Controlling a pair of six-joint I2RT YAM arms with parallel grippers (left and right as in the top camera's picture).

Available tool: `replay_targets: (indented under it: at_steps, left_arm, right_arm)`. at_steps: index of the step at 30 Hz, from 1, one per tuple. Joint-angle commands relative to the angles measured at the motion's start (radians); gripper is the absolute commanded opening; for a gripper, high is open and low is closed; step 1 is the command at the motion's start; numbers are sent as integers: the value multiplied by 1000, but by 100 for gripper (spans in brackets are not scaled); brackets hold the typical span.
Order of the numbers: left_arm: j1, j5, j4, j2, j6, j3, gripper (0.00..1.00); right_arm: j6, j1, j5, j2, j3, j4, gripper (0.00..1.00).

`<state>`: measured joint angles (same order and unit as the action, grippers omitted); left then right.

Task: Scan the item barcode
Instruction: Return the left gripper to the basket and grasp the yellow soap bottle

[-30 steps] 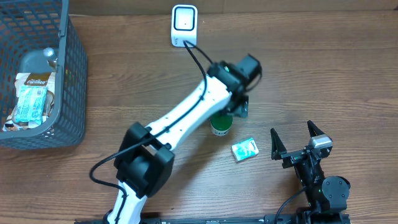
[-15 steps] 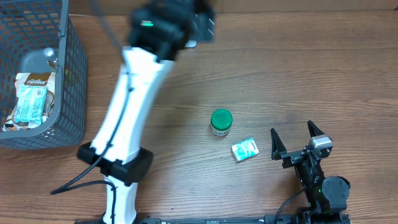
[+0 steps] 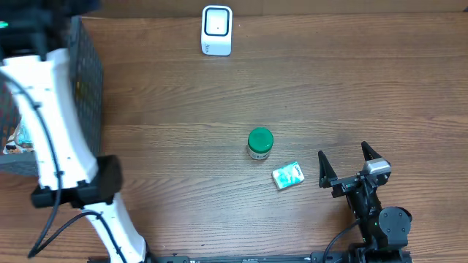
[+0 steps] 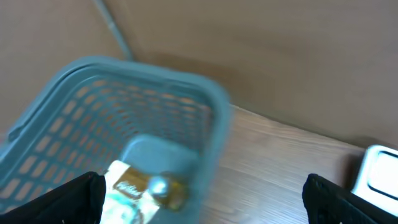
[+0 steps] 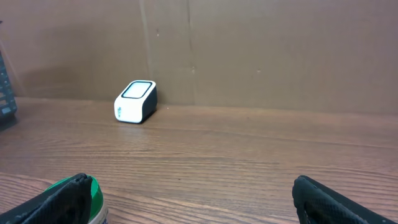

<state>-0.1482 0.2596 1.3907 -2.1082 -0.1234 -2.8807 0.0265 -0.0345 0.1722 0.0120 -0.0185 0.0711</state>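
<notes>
The white barcode scanner stands at the table's far edge, also seen as the scanner in the right wrist view. A green-lidded jar and a small teal packet lie mid-table. My left arm reaches over the grey basket at the far left. My left gripper is open and empty above the basket, which holds a packaged item; the view is blurred. My right gripper rests open and empty near the front edge, right of the packet.
The basket holds several packaged goods, mostly hidden by my left arm in the overhead view. The scanner shows at the right edge of the left wrist view. A brown wall backs the table.
My left arm has swung from over the green-lidded jar at mid-table to the far left above the basket. The jar stays on the table. The right arm has not moved.
</notes>
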Motion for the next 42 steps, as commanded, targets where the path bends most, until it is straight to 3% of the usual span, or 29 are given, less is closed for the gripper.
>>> replay_targets:
  at_steps: [1, 6, 11, 17, 27, 33, 39, 42]
  left_arm:
    - [-118, -168, -5, -6, 23, 1, 100]
    - [-242, -195, 3, -6, 24, 81, 100]
    - [-304, -308, -55, -14, 128, 249, 100]
    - [-316, -339, -157, -14, 257, 480, 100]
    - [-315, -348, -404, -14, 282, 776, 100]
    - [-315, -475, -568, -14, 319, 922, 99]
    - [-315, -474, -687, -14, 319, 1030, 86]
    - [-315, -465, -700, -14, 318, 1046, 69]
  right_arm:
    - [5, -5, -3, -9, 11, -5, 100]
    - [5, -5, -3, -9, 11, -5, 100]
    - [5, -5, -3, -9, 11, -5, 100]
    - [5, -5, -3, -9, 11, -5, 100]
    - [5, -5, -3, -9, 11, -5, 100]
    - [5, -5, -3, -9, 11, -5, 100]
    - [5, -5, -3, -9, 11, -5, 100]
    - [5, -5, -3, -9, 11, -5, 100]
